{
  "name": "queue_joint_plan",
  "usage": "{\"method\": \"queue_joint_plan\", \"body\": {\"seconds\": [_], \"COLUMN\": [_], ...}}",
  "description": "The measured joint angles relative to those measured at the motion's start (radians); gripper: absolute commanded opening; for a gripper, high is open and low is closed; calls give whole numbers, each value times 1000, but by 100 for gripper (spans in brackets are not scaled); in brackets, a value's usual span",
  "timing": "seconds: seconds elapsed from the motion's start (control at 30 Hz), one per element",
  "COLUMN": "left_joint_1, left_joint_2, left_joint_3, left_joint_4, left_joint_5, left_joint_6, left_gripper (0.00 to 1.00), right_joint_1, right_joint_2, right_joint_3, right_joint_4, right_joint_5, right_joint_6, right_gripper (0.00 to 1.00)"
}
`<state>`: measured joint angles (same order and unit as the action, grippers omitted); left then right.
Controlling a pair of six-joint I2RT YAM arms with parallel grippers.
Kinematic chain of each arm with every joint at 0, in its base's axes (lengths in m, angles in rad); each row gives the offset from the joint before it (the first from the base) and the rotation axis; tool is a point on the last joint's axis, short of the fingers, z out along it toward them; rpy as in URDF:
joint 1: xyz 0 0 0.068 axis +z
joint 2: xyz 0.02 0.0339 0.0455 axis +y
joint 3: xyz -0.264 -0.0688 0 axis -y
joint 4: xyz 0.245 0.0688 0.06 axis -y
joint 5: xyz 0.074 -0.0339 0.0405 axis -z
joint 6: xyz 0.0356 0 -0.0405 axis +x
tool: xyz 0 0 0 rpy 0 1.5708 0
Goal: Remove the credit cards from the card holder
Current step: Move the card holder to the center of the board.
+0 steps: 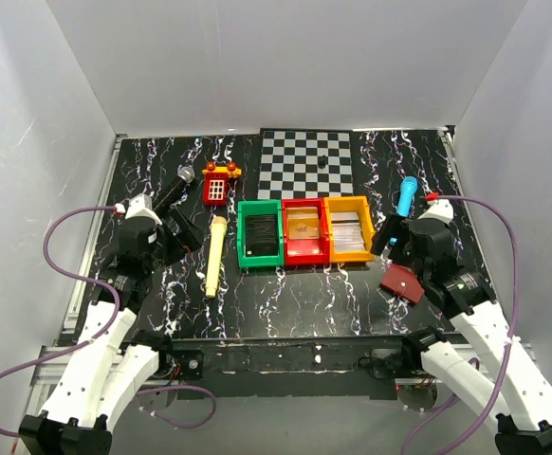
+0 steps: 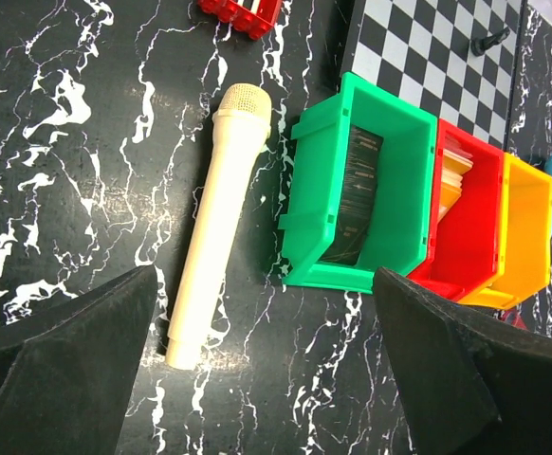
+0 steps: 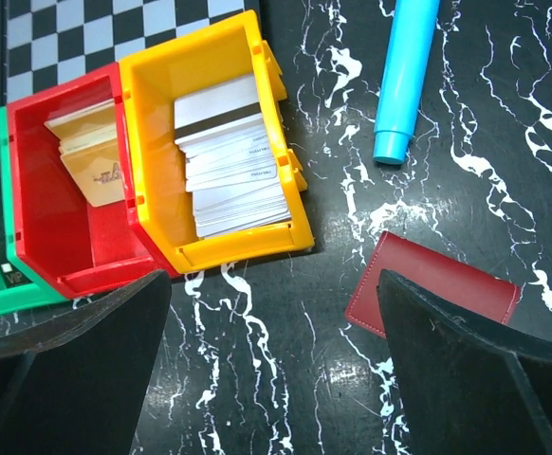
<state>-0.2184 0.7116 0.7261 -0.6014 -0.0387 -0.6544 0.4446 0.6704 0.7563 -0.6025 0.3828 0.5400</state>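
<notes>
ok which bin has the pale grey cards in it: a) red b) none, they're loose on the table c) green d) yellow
d: in the right wrist view the pale grey cards lie stacked inside the yellow bin.

We're looking at a black surface [image 1: 285, 303] veined white like marble, plus a black-and-white checkerboard [image 1: 304, 161]. The green bin [image 1: 260, 262] has dark credit cards [image 1: 260, 230], the red bin [image 1: 304, 257] tan-orange ones, the yellow bin [image 1: 350, 256] pale grey. The card holder [image 1: 402, 282] is dark red. There's also a cream microphone [image 1: 214, 256] and a blue microphone [image 1: 407, 196].
</notes>
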Motion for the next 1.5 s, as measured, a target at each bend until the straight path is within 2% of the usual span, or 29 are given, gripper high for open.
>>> {"method": "queue_joint_plan", "body": {"seconds": [0.43,0.63,0.8,0.93,1.07,1.3,1.5], "left_joint_1": [0,0,0,0,0,0,-2], "left_joint_2": [-22,-7,-25,-28,-11,8,8], "left_joint_3": [-29,-31,-50,-82,-105,-105,-115], "left_joint_4": [2,11,46,72,95,126,155], "left_joint_5": [76,140,193,224,257,294,316], "left_joint_6": [96,107,97,81,63,56,47], "left_gripper": [98,98,98,98,98,98,98], "right_joint_1": [0,-9,-128,-293,-396,-484,-497], "right_joint_2": [23,105,114,61,80,175,240], "right_joint_3": [2,31,25,-50,-131,-159,-158], "right_joint_4": [-4,-63,-119,-124,-144,-148,-151], "right_joint_5": [-46,-13,-19,-78,-147,-202,-148], "right_joint_6": [-58,-39,17,67,124,192,194], "right_gripper": [91,90,88,88,88,97,96]}}
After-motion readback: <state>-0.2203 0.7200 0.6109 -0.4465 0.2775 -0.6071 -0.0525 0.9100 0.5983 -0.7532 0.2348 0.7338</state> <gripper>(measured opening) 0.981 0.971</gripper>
